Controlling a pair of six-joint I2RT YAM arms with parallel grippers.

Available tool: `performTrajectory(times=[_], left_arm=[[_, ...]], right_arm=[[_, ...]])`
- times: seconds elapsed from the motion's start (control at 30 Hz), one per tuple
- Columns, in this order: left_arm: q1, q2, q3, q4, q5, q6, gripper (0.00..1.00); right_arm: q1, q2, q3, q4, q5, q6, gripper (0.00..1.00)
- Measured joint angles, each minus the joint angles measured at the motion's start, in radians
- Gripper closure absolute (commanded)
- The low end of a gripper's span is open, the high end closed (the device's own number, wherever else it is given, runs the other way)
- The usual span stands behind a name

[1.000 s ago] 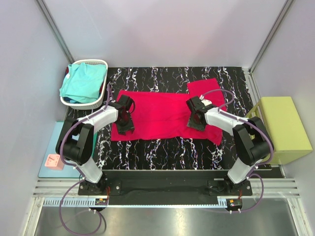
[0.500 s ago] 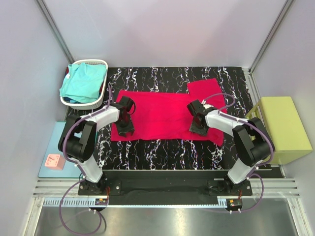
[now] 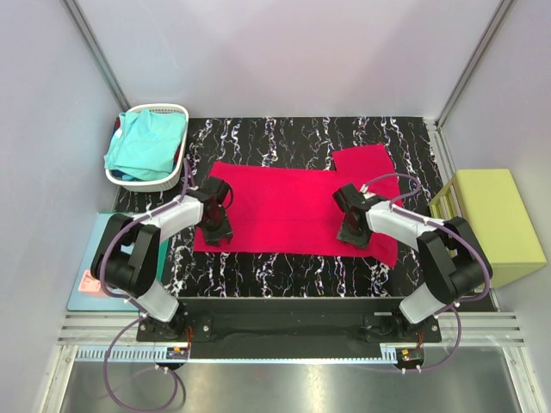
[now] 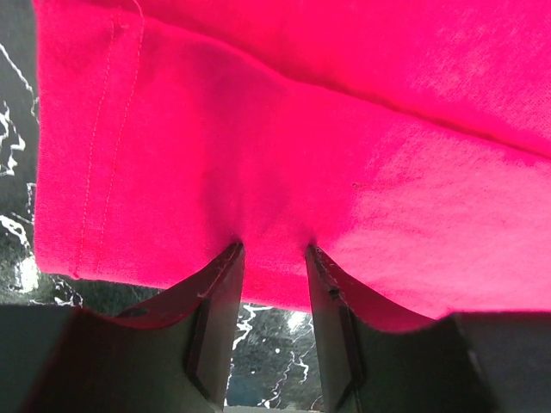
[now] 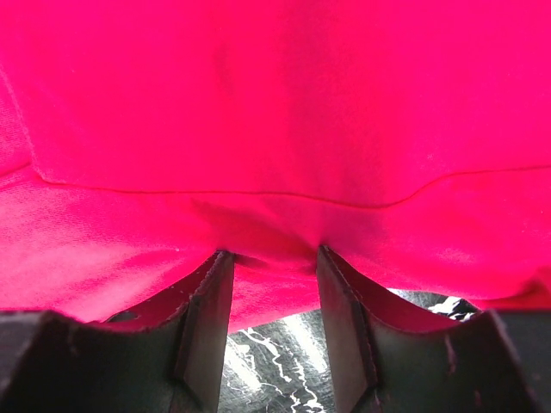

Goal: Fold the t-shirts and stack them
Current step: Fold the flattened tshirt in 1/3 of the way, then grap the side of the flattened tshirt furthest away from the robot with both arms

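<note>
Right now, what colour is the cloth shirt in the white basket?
Turquoise cloth shirt, clearest in top view.

Black marble-pattern table top point(image 3: 293, 267) with white veins, filling the middle of the overhead view. White plastic basket point(image 3: 160, 108) with slotted walls at the table's far-left corner. Flat light-blue mat point(image 3: 86, 301) off the table's left side, near edge. Small pink cube point(image 3: 86, 280) sits on the mat, partly hidden. Yellow-green rectangular block point(image 3: 492, 225) just beside the table's right edge. Metal rail point(image 3: 284, 354) along the near edge. Plain pale walls point(image 3: 284, 52) behind.
</note>
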Motion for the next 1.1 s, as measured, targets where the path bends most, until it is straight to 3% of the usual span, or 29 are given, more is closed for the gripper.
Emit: performTrajectory(times=[0.13,0.33,0.43,0.53,0.7,0.87,1.1], left_arm=[[0.000,-0.021,-0.019,0.003,0.002,-0.002,0.59],[-0.006,-0.145,0.001,-0.077,-0.037,0.002,0.45],[-0.006,-0.224,0.153,-0.099,-0.069,0.030,0.38],[0.010,-0.210,0.375,-0.057,-0.078,0.072,0.33],[0.074,-0.037,0.657,-0.010,-0.085,0.151,0.31],[0.142,0.220,0.790,-0.024,-0.073,0.210,0.28],[0.175,0.574,1.092,-0.116,-0.018,0.270,0.30]], right_arm=[[0.000,-0.004,-0.002,-0.005,-0.002,0.003,0.49],[-0.005,-0.161,0.027,-0.034,0.031,-0.049,0.27],[-0.069,-0.195,0.247,-0.051,0.019,-0.114,0.26],[-0.164,-0.082,0.525,-0.035,0.020,-0.161,0.27],[-0.277,0.103,0.740,-0.042,0.022,-0.207,0.28],[-0.375,0.350,0.941,-0.101,0.019,-0.222,0.29],[-0.410,0.593,1.147,-0.173,0.016,-0.237,0.29]])
